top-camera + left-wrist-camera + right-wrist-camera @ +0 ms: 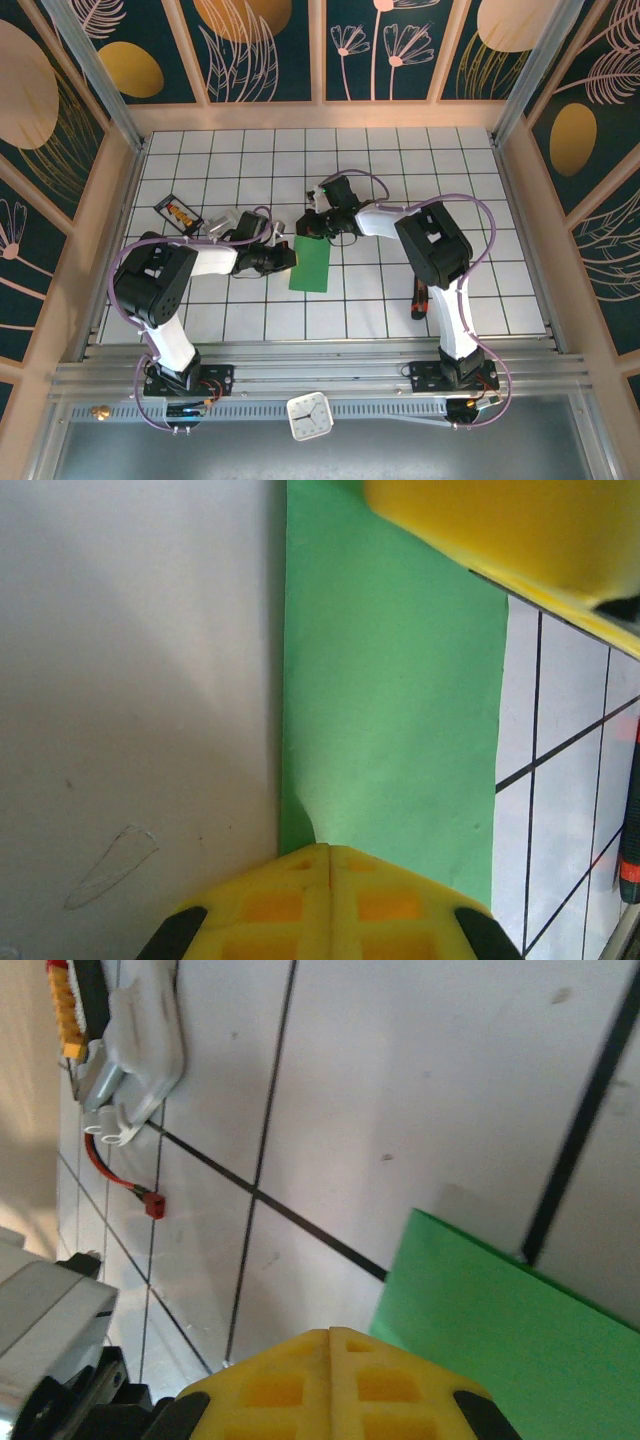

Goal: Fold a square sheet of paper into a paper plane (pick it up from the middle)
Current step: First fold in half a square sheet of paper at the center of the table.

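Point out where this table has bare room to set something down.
Free: the table's far rows by the back wall; the strip between the right arm and the side wall; the near row below the green paper. Crowded: the centre, where it meets the left arm over the paper, and around the black tray at left.

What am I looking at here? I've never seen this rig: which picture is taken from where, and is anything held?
Two robot arms are bolted at the near edge of a tiled table. The overhead picture looks down from behind them; the other two come from a camera on each wrist. The green paper, folded into a narrow strip, lies mid-table. The left gripper and right gripper are both shut, yellow tips at the paper's edge; both grip the paper. A red-and-black tool lies to the right.
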Controlling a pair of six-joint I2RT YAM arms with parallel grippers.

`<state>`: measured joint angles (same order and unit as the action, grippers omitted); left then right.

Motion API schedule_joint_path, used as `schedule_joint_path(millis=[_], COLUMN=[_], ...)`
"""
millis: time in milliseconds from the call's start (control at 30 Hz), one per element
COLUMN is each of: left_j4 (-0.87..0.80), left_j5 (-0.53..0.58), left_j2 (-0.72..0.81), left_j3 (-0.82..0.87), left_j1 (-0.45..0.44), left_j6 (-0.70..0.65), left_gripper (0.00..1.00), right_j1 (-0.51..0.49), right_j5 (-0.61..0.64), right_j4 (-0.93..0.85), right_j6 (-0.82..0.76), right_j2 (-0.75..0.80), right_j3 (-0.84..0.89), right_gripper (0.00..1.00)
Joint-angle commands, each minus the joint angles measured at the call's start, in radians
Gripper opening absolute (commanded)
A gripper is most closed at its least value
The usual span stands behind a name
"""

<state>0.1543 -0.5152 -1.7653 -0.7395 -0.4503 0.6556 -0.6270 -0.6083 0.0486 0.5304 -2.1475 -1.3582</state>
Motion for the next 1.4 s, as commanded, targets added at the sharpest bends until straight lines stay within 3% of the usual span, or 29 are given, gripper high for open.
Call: schedule_joint_path(millis=[0,733,1233,1367], left_j4=[-0.093,-0.139,-0.144,-0.108], left_j5=[0.05,0.07,0.071,0.057], left_j2=[-0.04,-0.058,-0.065,-0.031], left_j3=[0.037,0.037,0.031,0.015], left_j1=[0.002,-0.001,-0.004,-0.004], left_j6=[-0.032,-0.071,-0.069,-0.022], left_gripper=[0.0,0.0,0.0,0.0], right_j1=[-0.018,0.024,0.074,0.126], right_j5=[-0.029,0.18,0.2,0.181], right_j4=[0.018,-0.154,-0.26,-0.263], right_j6=[0.016,-0.041,-0.046,-0.084], right_j2=[0.02,-0.156,-0.27,-0.206], right_j3=[0.007,-0.185,-0.451,-0.471], right_gripper=[0.0,0.0,0.0,0.0])
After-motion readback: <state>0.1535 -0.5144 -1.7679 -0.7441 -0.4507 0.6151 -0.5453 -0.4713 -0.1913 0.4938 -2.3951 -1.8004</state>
